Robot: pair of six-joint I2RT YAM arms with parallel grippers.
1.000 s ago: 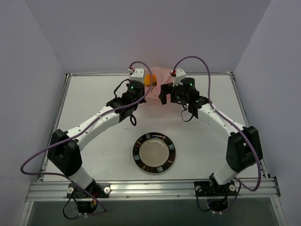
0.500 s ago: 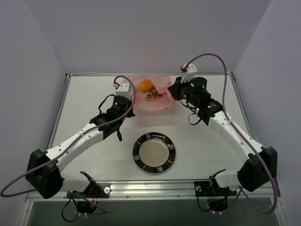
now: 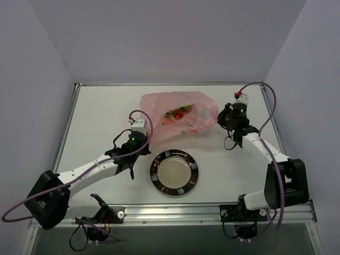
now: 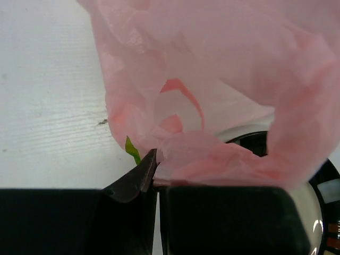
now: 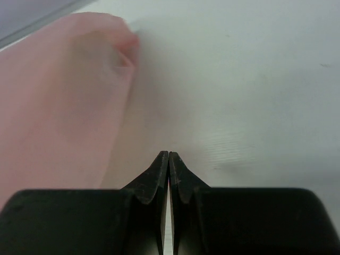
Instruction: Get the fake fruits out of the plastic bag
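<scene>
The pink plastic bag (image 3: 175,101) lies crumpled at the back middle of the table. Red and green fake fruits (image 3: 178,112) show through its film. My left gripper (image 3: 142,132) is at the bag's near left corner, shut on a fold of the plastic bag (image 4: 212,106). A green leaf (image 4: 131,150) pokes out beside its fingertip, and pink film covers the other finger of that gripper (image 4: 155,159). My right gripper (image 3: 223,120) stands just off the bag's right edge. In the right wrist view its jaws (image 5: 169,155) are shut with nothing between them, the bag (image 5: 64,95) to their left.
A round plate with a dark rim (image 3: 154,171) sits near the front middle of the table, just right of my left forearm. Its rim (image 4: 326,183) also shows under the bag in the left wrist view. White walls enclose the table.
My left arm has drawn back toward the near side, dragging the bag with it and spreading it out. My right gripper has shut and swung right, off the bag. The orange fruit no longer shows.
</scene>
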